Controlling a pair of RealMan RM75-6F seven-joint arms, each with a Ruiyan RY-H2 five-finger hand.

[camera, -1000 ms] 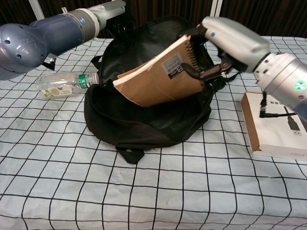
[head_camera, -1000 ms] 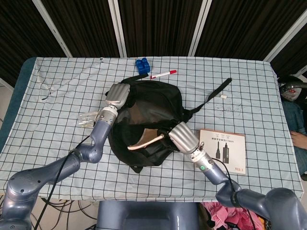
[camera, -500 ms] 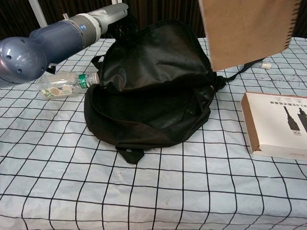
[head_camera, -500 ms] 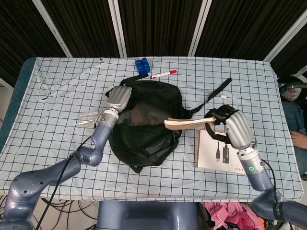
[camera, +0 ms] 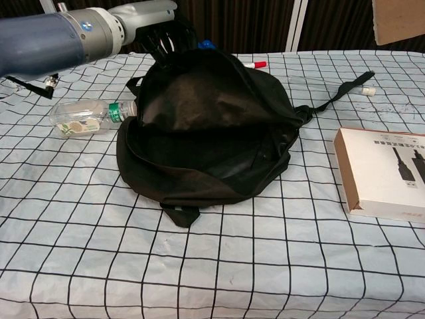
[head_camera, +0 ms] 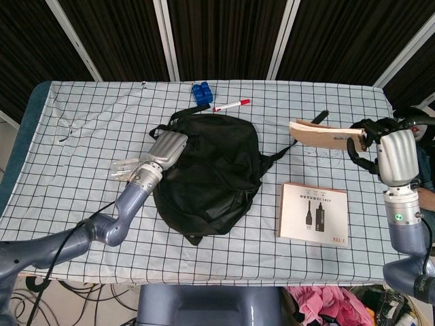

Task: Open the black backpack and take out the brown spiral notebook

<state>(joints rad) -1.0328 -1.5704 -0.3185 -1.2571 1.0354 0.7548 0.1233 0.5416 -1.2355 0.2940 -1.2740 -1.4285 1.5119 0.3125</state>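
Where the brown spiral notebook is seen edge-on in the head view, it hangs level in the air over the right side of the table, well apart from the black backpack; the right hand grasps it at one end, fingers wrapped over the edge, so that the free length projects toward the bag; in the chest view only a brown corner shows at the top right. Held this high and clear, it appears fully extracted, and the task judged almost done, a set-down remaining; the white box lies flat below and nearer the robot, leaving bare cloth beside it. The backpack lies slumped with its mouth agape toward the robot; the left hand sits at its upper left rim, seemingly steadying the flap, though whether it grips fabric cannot be told; a plastic bottle lies just beside the bag.
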